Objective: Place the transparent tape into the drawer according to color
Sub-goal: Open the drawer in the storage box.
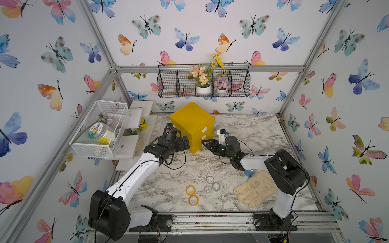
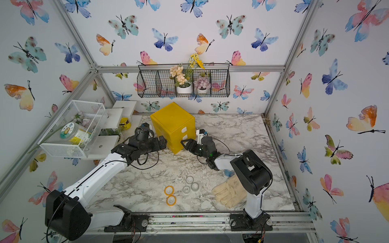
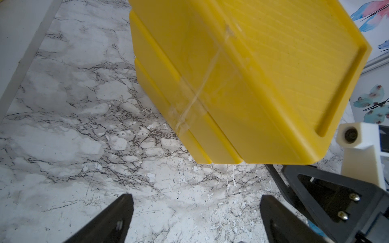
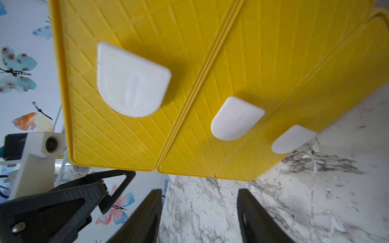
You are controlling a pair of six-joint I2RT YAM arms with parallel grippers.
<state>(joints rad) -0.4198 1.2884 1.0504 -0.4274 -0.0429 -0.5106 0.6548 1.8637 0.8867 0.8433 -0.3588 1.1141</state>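
My left gripper (image 3: 195, 199) hung spread wide and empty just beside the left wall of the yellow drawer cabinet (image 1: 192, 120). My right gripper (image 4: 200, 193) faced its front, jaws partly apart with nothing between them, near the three white handles (image 4: 132, 82). All three drawers (image 4: 117, 130) looked shut. The transparent tape lay well apart from both grippers, on the near part of the table: two orange rolls (image 1: 190, 190) one behind the other, three colourless rolls (image 1: 216, 186) clustered just right of them, and a cream glove (image 1: 255, 188) farther right. I judged the risks so: the handles looked smooth, so my jaws might slip off; the cabinet looked light, so a pull could drag or tip it unless braced; and the colourless rolls nearly vanished against the pattern, inviting a missed grasp. The tabletop (image 1: 242, 130) was grey-veined marble print, scuffed with white flecks. The walls wore butterfly wallpaper (image 1: 210, 31) inside an aluminium frame (image 1: 210, 69). A black wire basket (image 1: 168, 84) holding potted flowers (image 1: 202, 77) hung on the far wall, and a white mesh basket (image 1: 90, 150) sat at left.
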